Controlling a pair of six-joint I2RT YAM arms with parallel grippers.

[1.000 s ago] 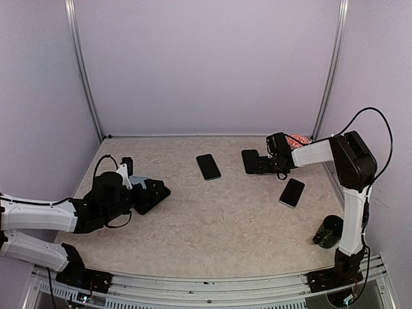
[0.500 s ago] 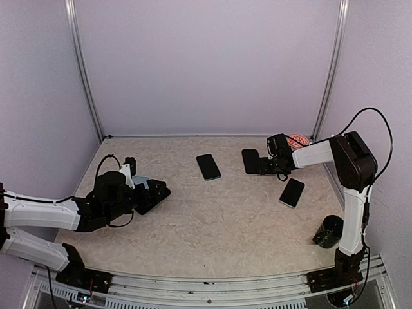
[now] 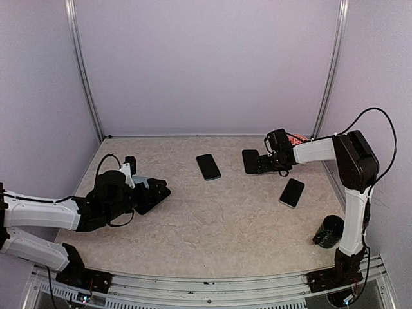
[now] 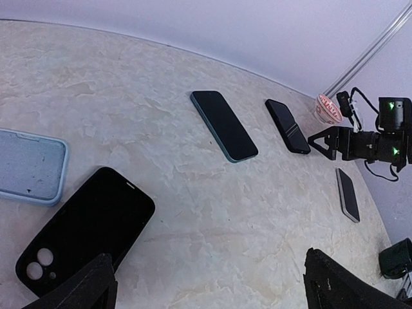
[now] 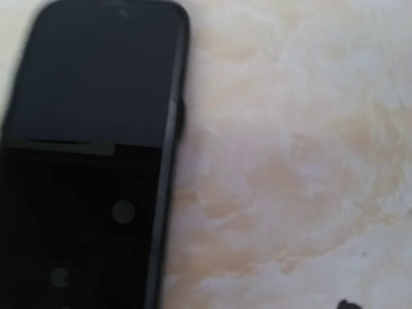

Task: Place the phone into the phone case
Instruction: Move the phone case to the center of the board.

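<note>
One bench (image 3: pixel 219 232) carries three phones, two cases and two cups. The left gripper (image 3: pixel 156 193), near the left edge, stands fully open and empty, with the black case (image 4: pixel 87 225) and blue case (image 4: pixel 29 164) just ahead. The right gripper (image 3: pixel 262 162) is at the black phone (image 3: pixel 250 161), toward the back right corner; its jaws are opening. The teal phone (image 3: pixel 208 166) lies mid-back and the third phone (image 3: pixel 292 192) near the right edge. The dark cup (image 3: pixel 331 232) is front right, the red cup (image 3: pixel 297 138) back right. Centre and front offer open room. Since the earlier frame the right arm has risen slightly; the phones are unmoved.
</note>
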